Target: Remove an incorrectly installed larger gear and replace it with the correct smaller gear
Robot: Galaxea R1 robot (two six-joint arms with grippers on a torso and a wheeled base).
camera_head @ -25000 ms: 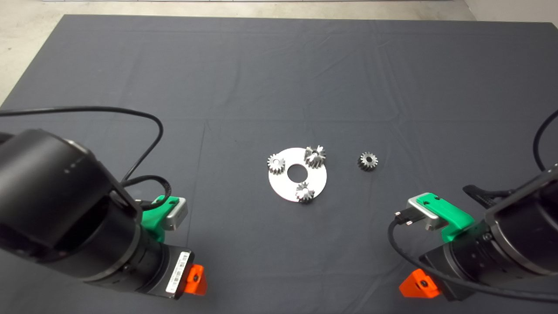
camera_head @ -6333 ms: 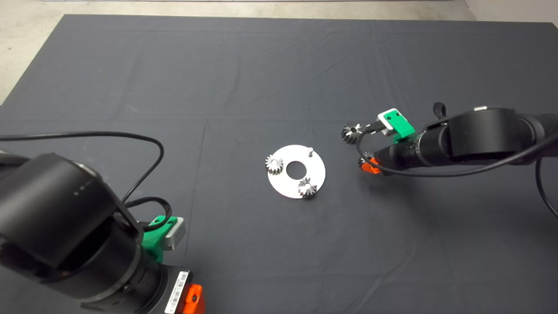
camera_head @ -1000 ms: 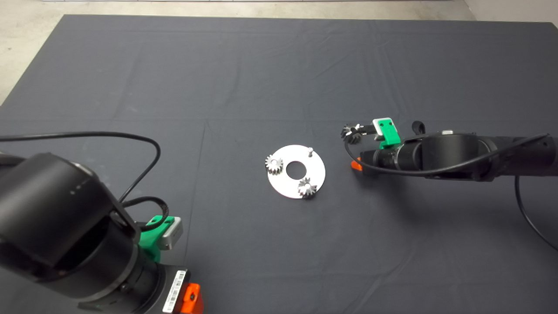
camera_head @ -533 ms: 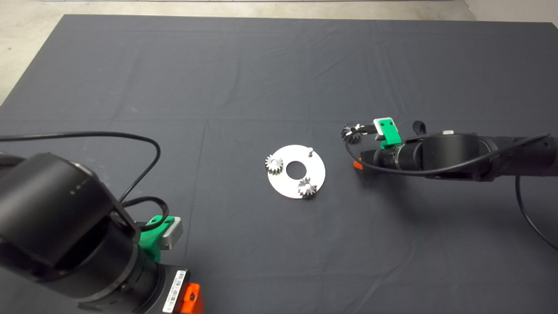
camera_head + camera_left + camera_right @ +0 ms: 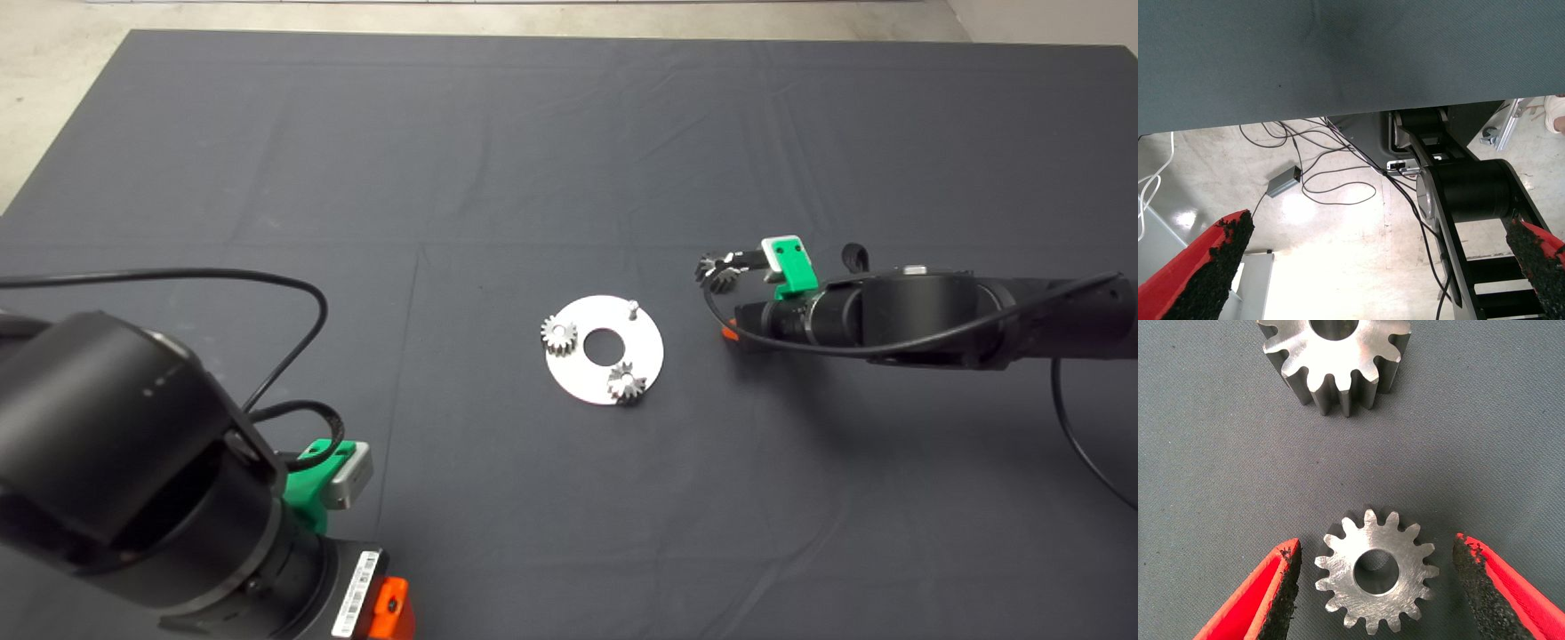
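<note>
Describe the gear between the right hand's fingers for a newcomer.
Find the round silver plate mid-mat, then the right hand low over the mat on the right arm's side of it. The smaller gear lies flat between its open fingers: tapered teeth, and not as thick as the larger gear beside it.

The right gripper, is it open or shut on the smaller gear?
Open. The right gripper has its fingers either side of the smaller gear, with mat visible between each pad and the gear.

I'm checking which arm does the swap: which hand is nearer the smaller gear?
Right. The right hand is open with the smaller gear between its fingers on the mat; the left hand waits far off at the mat's near-left edge.
</note>
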